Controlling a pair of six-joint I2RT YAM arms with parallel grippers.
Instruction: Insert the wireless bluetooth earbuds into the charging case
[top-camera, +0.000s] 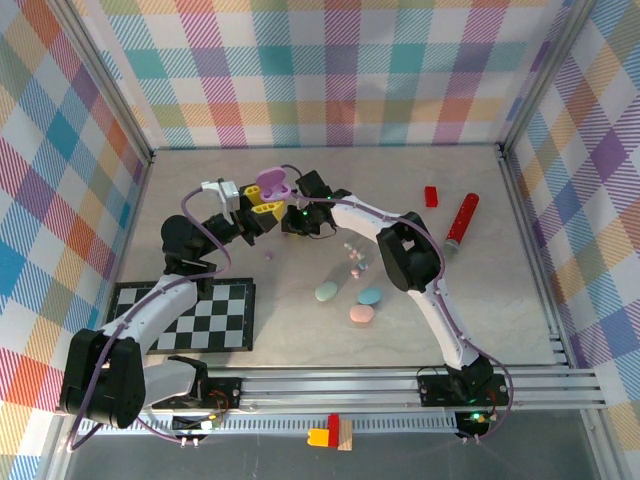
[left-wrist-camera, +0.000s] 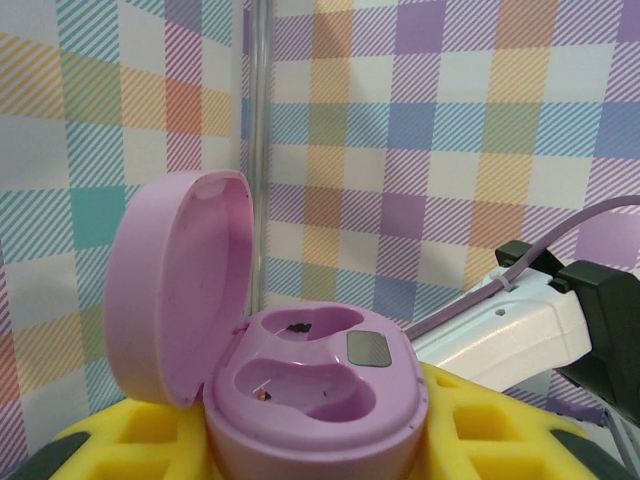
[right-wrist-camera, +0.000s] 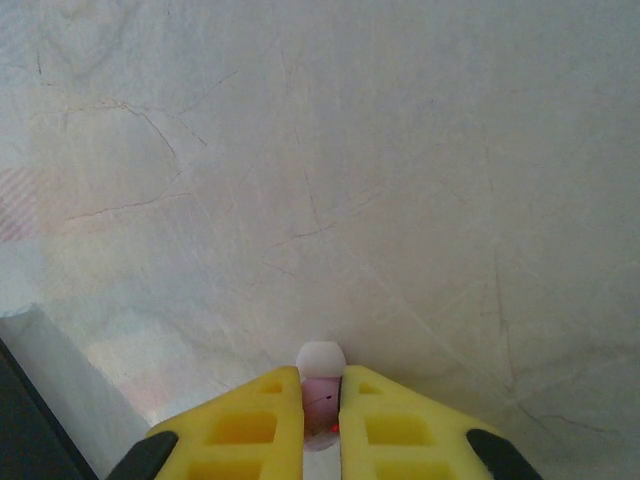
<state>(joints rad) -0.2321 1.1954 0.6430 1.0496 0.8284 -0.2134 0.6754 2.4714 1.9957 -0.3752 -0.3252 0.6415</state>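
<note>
Right wrist, right jaws clamped on half-hidden earbud (right-wrist-camera: 321, 358), left jaws clamped on open case (left-wrist-camera: 310, 395), base cropped

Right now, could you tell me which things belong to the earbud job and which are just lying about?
Job: open lilac plastic charging case; tiny lilac white-tipped earbud; loose pastel buds.
Lying about: red rectangular block; red cylinder; checkered mat; mint oval case; blue oval case; pink oval case.

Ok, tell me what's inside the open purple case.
The purple case has two wells, neither holding an earbud: only dark specks and a grey square patch. The lid is bare inside. The near rim hides the front well's nearest floor.
</note>
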